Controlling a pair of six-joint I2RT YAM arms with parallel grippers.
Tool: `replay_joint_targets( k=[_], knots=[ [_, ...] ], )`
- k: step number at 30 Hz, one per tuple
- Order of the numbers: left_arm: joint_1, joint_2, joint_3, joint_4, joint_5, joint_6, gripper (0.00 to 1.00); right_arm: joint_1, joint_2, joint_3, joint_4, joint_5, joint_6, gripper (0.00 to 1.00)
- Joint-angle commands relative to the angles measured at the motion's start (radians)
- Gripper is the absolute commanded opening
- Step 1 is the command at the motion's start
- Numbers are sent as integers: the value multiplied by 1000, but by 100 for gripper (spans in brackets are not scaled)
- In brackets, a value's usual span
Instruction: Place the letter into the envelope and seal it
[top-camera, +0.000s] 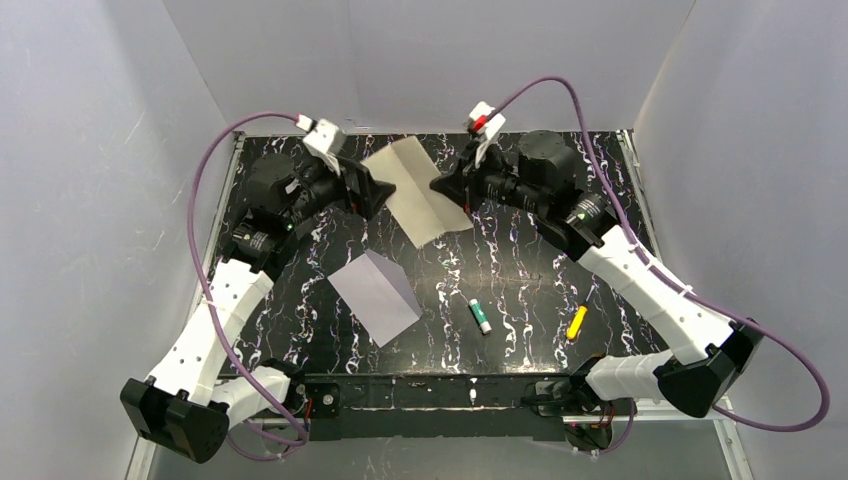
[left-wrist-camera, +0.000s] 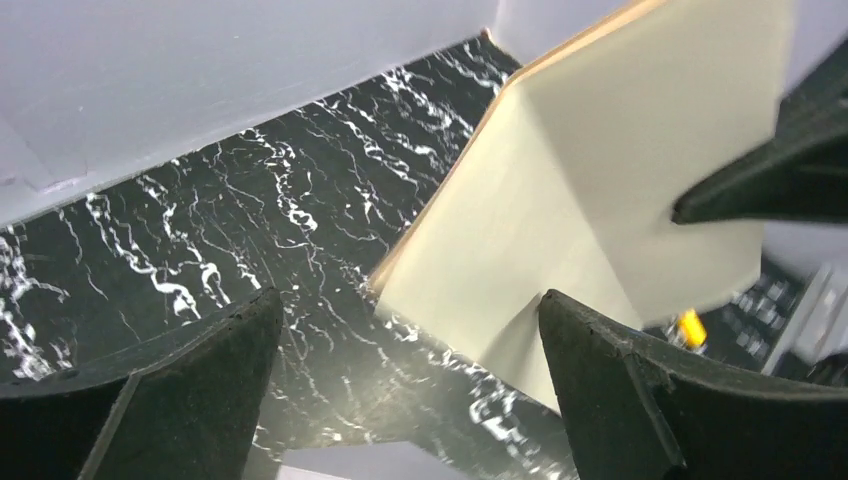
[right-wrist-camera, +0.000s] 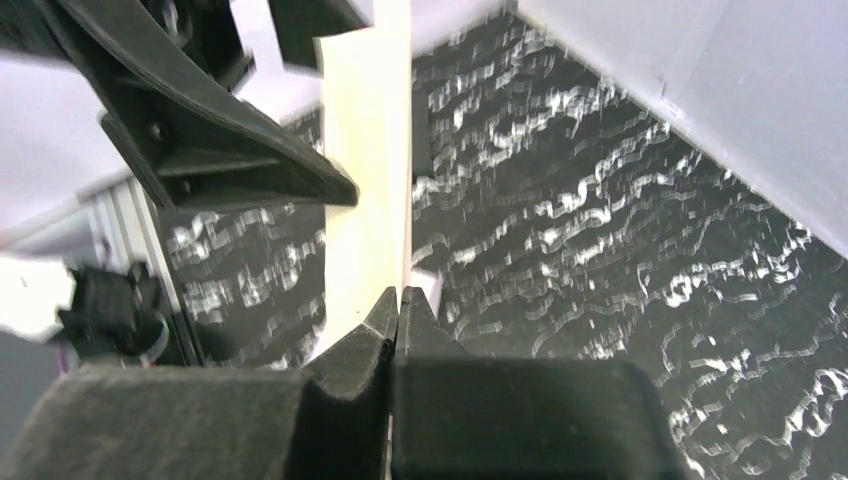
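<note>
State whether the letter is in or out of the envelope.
Out. The right gripper pinches the letter; the envelope lies flat and apart from it.

The top external camera looks steeply down from above the near edge and covers the whole desk (top-camera: 520, 270). Both wrist cameras sit close near the far edge, facing each other across the letter (top-camera: 415, 190), which all three views share.

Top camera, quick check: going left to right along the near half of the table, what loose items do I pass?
The envelope → green-and-white tube → yellow pen-like item. The letter sits farther back, pinched in the right end effector.
</note>
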Motion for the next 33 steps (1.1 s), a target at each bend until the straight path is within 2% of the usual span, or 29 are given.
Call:
replay_joint_targets(
  k=[1, 4, 10, 13, 16, 18, 22, 25, 27, 29, 33],
  knots=[
    [5, -15, 60, 103, -116, -346, 98, -4, -48, -58, 370, 100, 290, 1],
    [6, -16, 47, 178, 12, -415, 98, -5, -39, -69, 488, 54, 397, 1],
    [9, -17, 96, 149, 122, -422, 100, -4, -29, -29, 547, 1, 466, 1],
    [10, -4, 126, 126, 176, -429, 83, -4, -38, -25, 553, 7, 474, 1],
    [13, -2, 144, 135, 199, -452, 57, -4, -38, -22, 539, 3, 477, 1],
    [17, 0, 164, 137, 230, -458, 47, -4, -40, -14, 497, 10, 457, 1],
    [22, 5, 187, 147, 311, -464, 39, -4, -45, -1, 446, 31, 423, 1],
    [28, -1, 182, 127, 261, -451, 35, -4, -47, 7, 429, 38, 409, 1],
    [33, -1, 178, 114, 217, -448, 27, -5, -51, 7, 423, 43, 401, 1],
    [34, 6, 178, 101, 188, -447, 12, -4, -53, 13, 405, 51, 383, 1],
    [35, 17, 183, 68, 145, -441, 9, -4, -55, 24, 376, 72, 358, 1]
  ],
)
